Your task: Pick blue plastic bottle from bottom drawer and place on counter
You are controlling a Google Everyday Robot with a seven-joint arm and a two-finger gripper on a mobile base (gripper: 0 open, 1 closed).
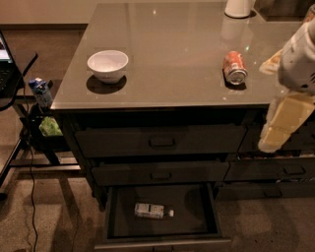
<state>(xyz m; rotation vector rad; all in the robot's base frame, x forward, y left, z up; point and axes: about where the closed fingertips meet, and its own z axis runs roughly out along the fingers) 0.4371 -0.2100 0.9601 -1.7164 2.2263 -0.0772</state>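
The blue plastic bottle (153,210) lies on its side on the floor of the open bottom drawer (115,216), with its white cap pointing right. The drawer is pulled out at the bottom of the dark cabinet. My gripper (270,140) hangs at the right, in front of the cabinet's right-hand drawers and above the height of the counter (172,54) top. It is well above and to the right of the bottle and holds nothing that I can see.
A white bowl (108,65) stands on the counter's left part, a red-orange soda can (235,68) lies at its right, and a white vessel (239,8) stands at the back. A black side table (15,74) with a blue-topped container (40,91) and cables stands at the left.
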